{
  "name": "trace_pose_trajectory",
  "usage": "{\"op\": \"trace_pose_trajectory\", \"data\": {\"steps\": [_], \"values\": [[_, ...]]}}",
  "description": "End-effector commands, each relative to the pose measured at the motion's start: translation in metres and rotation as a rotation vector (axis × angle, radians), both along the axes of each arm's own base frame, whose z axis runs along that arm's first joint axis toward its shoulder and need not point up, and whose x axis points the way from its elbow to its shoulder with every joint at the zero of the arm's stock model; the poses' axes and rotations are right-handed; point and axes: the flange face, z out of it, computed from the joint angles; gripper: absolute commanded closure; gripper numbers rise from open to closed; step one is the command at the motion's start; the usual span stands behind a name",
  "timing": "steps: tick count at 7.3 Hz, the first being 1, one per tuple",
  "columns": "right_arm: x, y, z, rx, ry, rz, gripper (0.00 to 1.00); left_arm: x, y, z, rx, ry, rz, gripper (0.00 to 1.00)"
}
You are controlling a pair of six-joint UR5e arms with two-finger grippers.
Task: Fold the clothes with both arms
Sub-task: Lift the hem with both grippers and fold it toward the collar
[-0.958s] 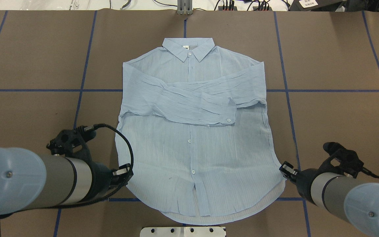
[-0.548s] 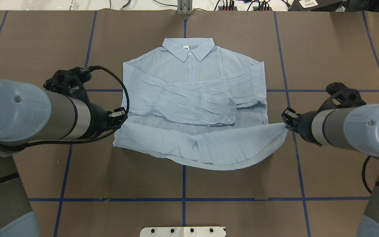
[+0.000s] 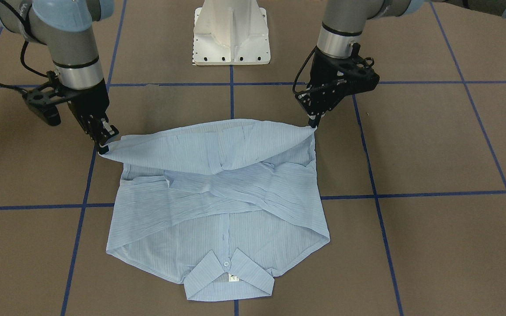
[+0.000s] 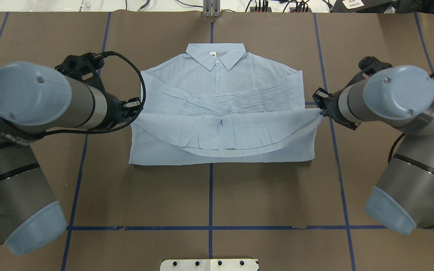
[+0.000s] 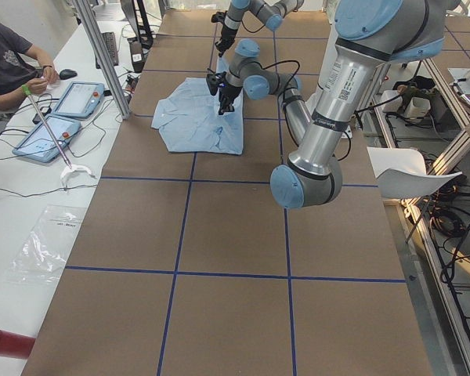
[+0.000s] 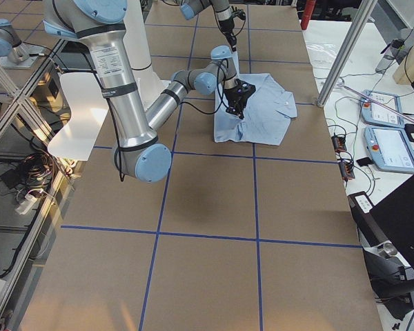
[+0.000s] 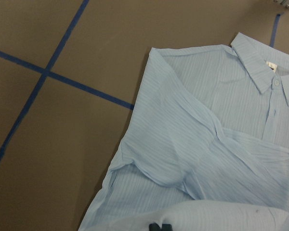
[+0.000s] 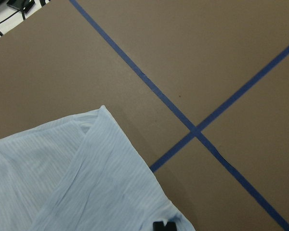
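The striped button-up shirt (image 4: 220,79) is lying on the brown bench (image 4: 277,188). The left claw (image 4: 135,110) and right claw (image 4: 319,110) are each pinching a hem corner, stretching the hem crosswise, equally short of the collar (image 4: 216,54) ahead.

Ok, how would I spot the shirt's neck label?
On the brown table, a light blue striped button-up shirt lies centred. Its collar lies at the far edge; inside sits the small white label, squarish, unlike the round button beside it.
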Motion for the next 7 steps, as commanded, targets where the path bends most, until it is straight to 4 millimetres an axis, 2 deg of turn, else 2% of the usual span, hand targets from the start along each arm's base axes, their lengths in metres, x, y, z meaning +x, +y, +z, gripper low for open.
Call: {"op": "trace_pose_trajectory", "data": {"steps": [1, 2, 3, 4, 5, 7], "values": [[-0.033, -0.064, 0.013, -0.034, 0.079, 0.006, 1.00, 0.031, -0.068, 0.025, 0.022, 0.023, -0.054, 1.00], [-0.046, -0.086, 0.019, -0.058, 0.107, 0.013, 1.00, 0.042, -0.088, 0.039, 0.016, 0.011, -0.066, 1.00], [-0.050, -0.113, 0.028, -0.050, 0.100, 0.036, 1.00, 0.046, -0.110, 0.052, 0.043, 0.013, -0.105, 1.00], [-0.058, -0.130, 0.044, -0.045, 0.094, 0.044, 1.00, 0.046, -0.124, 0.068, 0.058, -0.009, -0.118, 1.00], [-0.064, -0.142, 0.056, -0.060, 0.110, 0.047, 1.00, 0.053, -0.133, 0.083, 0.070, -0.030, -0.129, 1.00], [-0.069, -0.148, 0.068, -0.076, 0.133, 0.040, 1.00, 0.066, -0.147, 0.095, 0.074, -0.035, -0.135, 1.00]]}}
